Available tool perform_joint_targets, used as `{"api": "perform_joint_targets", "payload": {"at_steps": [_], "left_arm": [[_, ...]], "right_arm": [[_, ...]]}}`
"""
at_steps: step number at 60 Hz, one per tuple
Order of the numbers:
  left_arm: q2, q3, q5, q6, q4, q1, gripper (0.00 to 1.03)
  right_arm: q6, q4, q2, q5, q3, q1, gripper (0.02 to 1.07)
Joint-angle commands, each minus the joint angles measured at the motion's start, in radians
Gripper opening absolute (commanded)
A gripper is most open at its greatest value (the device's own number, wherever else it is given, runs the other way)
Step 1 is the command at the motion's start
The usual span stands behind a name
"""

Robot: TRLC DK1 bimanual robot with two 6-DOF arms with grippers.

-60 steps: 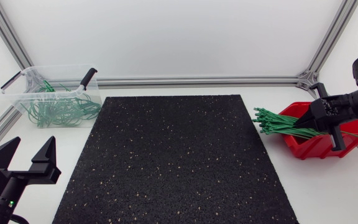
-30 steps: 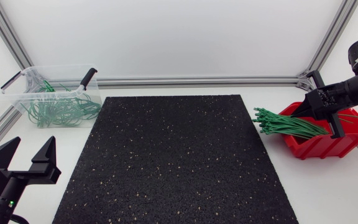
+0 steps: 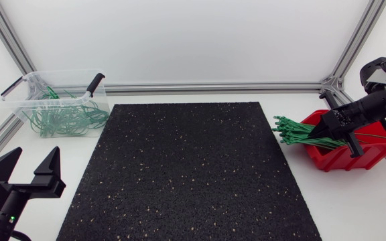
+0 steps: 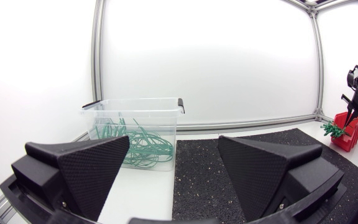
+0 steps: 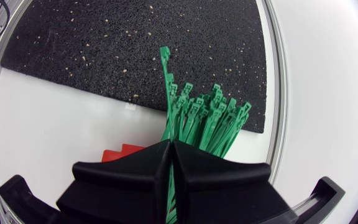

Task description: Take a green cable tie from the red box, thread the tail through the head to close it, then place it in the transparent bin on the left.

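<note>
The red box (image 3: 354, 155) stands at the table's right edge, and a bundle of green cable ties (image 3: 299, 132) fans out of it toward the mat. My right gripper (image 3: 327, 127) is tilted down over the box and shut on a green cable tie (image 5: 166, 81), which sticks out ahead of the others in the bundle (image 5: 207, 118). The transparent bin (image 3: 59, 100) at the back left holds several closed green ties. My left gripper (image 3: 33, 159) stands open at the front left, far from both, with nothing between its fingers (image 4: 86, 168).
A black speckled mat (image 3: 193, 174) covers the middle of the table. The bin's lid handles are folded outward. Aluminium frame rails run along the back and side edges. In the left wrist view the red box (image 4: 347, 134) shows far across the mat.
My right arm's wrist has risen and swung toward the back while its shut gripper stays at the bundle. The left arm has not moved.
</note>
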Motion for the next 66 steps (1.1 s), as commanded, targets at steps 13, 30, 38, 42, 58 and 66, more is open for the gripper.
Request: {"api": "perform_joint_targets", "payload": {"at_steps": [13,30,38,42,58,66], "left_arm": [[-0.001,-0.039,0.011,-0.018,-0.026,0.004,1.00],[-0.003,-0.039,0.011,-0.018,-0.026,0.009,1.00],[-0.003,-0.039,0.011,-0.018,-0.026,0.010,0.99],[-0.003,-0.039,0.011,-0.018,-0.026,0.013,0.99],[-0.003,-0.039,0.011,-0.018,-0.027,0.025,1.00],[-0.001,-0.039,0.015,-0.018,-0.029,0.025,0.99]], "right_arm": [[-0.055,0.009,0.029,-0.043,-0.074,-0.068,0.70],[-0.024,-0.008,-0.109,-0.102,-0.129,-0.062,1.03],[0.016,0.011,-0.175,-0.094,-0.194,-0.031,1.02],[0.059,0.043,-0.205,-0.082,-0.235,-0.010,0.97],[0.159,0.212,-0.230,-0.003,-0.385,0.064,0.84],[0.215,0.298,-0.224,0.012,-0.407,0.076,0.84]]}}
